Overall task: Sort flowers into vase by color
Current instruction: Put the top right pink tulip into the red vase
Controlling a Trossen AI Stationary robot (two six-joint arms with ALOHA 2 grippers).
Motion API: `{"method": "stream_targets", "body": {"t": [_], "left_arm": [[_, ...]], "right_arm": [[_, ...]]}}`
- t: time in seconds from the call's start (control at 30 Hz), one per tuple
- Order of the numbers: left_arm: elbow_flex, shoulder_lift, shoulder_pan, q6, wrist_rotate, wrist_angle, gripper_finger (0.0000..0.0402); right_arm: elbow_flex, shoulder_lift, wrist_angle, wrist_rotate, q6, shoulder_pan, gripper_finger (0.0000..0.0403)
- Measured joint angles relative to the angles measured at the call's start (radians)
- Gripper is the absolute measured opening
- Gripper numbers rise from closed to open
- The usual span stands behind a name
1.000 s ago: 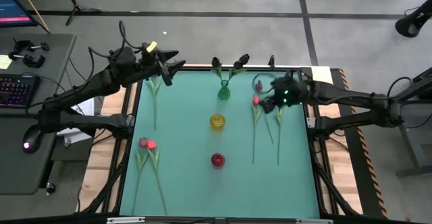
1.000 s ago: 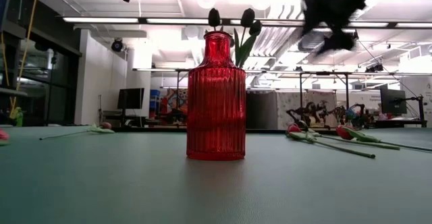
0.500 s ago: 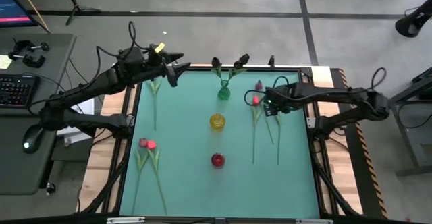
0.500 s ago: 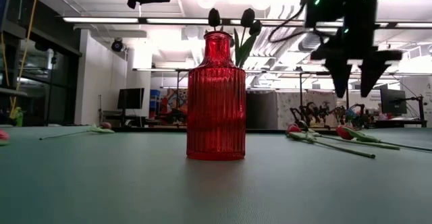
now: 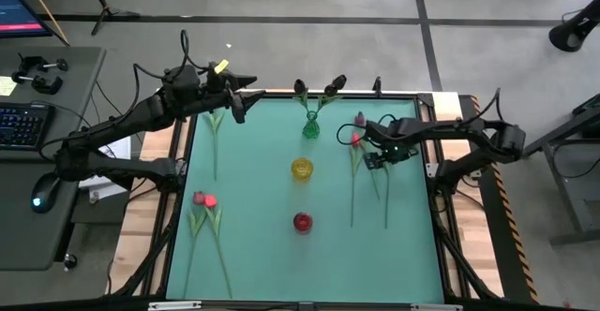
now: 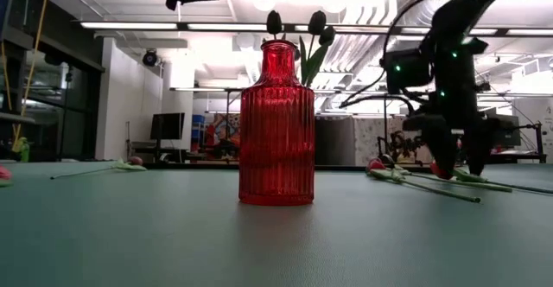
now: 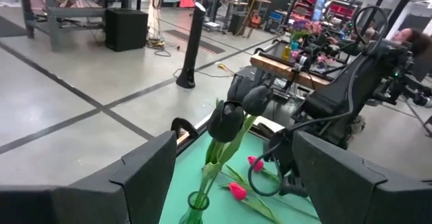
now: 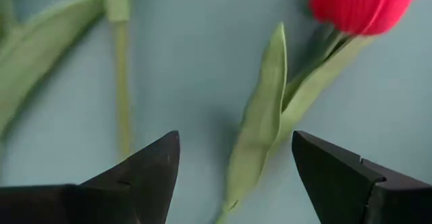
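Observation:
The right gripper (image 5: 375,157) is open and low over the tulips at the table's right side. In the right wrist view its fingers (image 8: 233,177) stand on either side of a red tulip's (image 8: 361,5) leaf (image 8: 260,126) and stem, just below the head. The low view shows the right gripper (image 6: 458,162) pointing down, close to the table. A second stem (image 8: 121,82) lies beside the leaf. The left gripper (image 5: 246,100) hangs open, high over the far left corner. Near-black tulips (image 7: 229,119) stand by their stems in the green vase (image 5: 310,127).
A yellow vase (image 5: 301,169) and a red vase (image 5: 302,222) stand in line down the table's middle. A maroon tulip head (image 5: 359,119) lies near the red one. One tulip (image 5: 215,133) and a pair of tulips (image 5: 204,201) lie along the left side.
The right gripper has come down from high above to just over the table at the right-side tulips, shifting a little toward the near edge and turning its fingers to point down. It has stayed open. The left gripper has edged slightly toward the right.

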Motion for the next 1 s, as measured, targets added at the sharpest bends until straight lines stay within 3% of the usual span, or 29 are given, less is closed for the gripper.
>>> {"method": "stream_targets", "body": {"t": [0.2, 0.3, 0.4, 0.5, 0.57, 0.83, 0.93, 1.0], "left_arm": [[0.000, 0.000, 0.000, 0.000, 0.000, 0.001, 0.0284], [0.000, 0.000, 0.000, 0.000, 0.000, 0.001, 0.0284], [0.000, 0.000, 0.000, 0.000, 0.000, 0.001, 0.0284], [0.000, 0.000, 0.000, -0.001, 0.000, 0.001, 0.0284], [0.000, 0.000, 0.000, -0.001, 0.000, 0.001, 0.0284], [0.000, 0.000, 0.000, 0.015, -0.003, 0.002, 0.0284], [0.000, 0.000, 0.000, 0.048, -0.047, 0.002, 0.0284], [0.000, 0.000, 0.000, 0.053, -0.081, 0.002, 0.0284]], "right_arm": [[-0.063, -0.005, 0.060, 0.022, 0.017, 0.001, 0.0267], [-0.071, -0.006, 0.071, 0.032, 0.014, 0.001, 0.0233], [-0.072, -0.005, 0.076, 0.054, -0.004, 0.002, 0.0160], [-0.072, -0.011, 0.073, 0.073, -0.029, 0.002, 0.0050], [-0.061, -0.034, 0.066, 0.095, -0.057, 0.012, 0.0017], [0.068, -0.301, 0.010, 0.223, -0.113, 0.100, 0.0003], [0.105, -0.427, 0.099, 0.244, -0.177, 0.133, 0.0003], [0.101, -0.501, 0.239, 0.196, -0.272, 0.169, 0.0002]]}}
